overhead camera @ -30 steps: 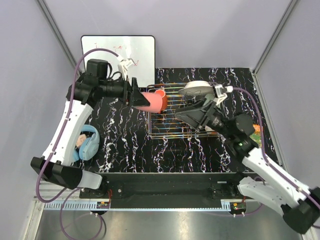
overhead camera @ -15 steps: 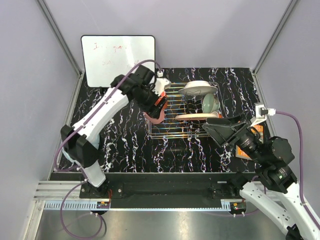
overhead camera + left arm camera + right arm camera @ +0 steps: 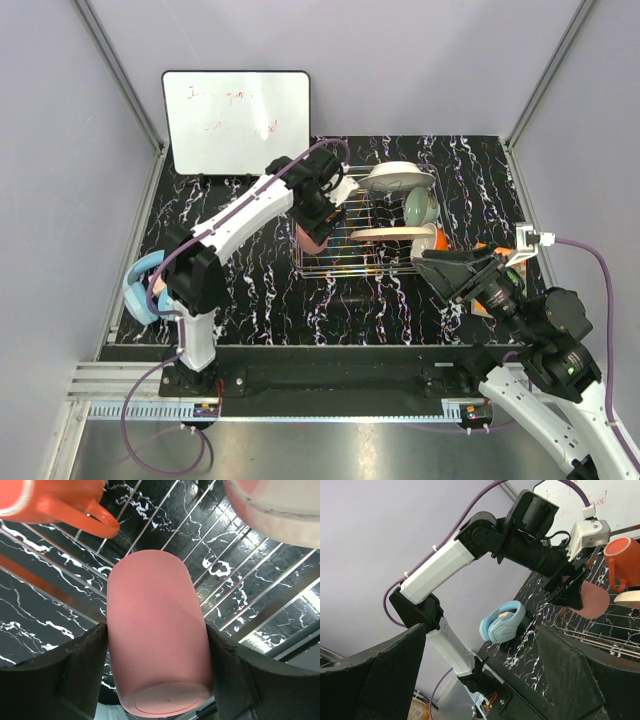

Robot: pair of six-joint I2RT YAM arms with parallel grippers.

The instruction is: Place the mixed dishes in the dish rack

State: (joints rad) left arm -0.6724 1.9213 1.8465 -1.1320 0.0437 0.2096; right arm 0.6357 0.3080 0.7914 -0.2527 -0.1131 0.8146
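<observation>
Left claw [image 3: 157, 677] pinches pink cup [image 3: 155, 630], long axis running along the fingers, at dish rack [image 3: 365, 268] left end, beside orange mug [image 3: 50, 500].

One rack [image 3: 350, 268]. Two drinking vessels at its left end: one pink cup [image 3: 157, 640] and one orange mug [image 3: 55, 500]. Two bowls toward its far right corner: one white bowl [image 3: 395, 177] and one mint bowl [image 3: 420, 207]. One plate [image 3: 385, 233] can be counted, lying across the rack's middle. Outside the rack are one whiteboard [image 3: 237, 120], beyond its far left corner, and one pair of headphones [image 3: 138, 290], well off to its left.
</observation>
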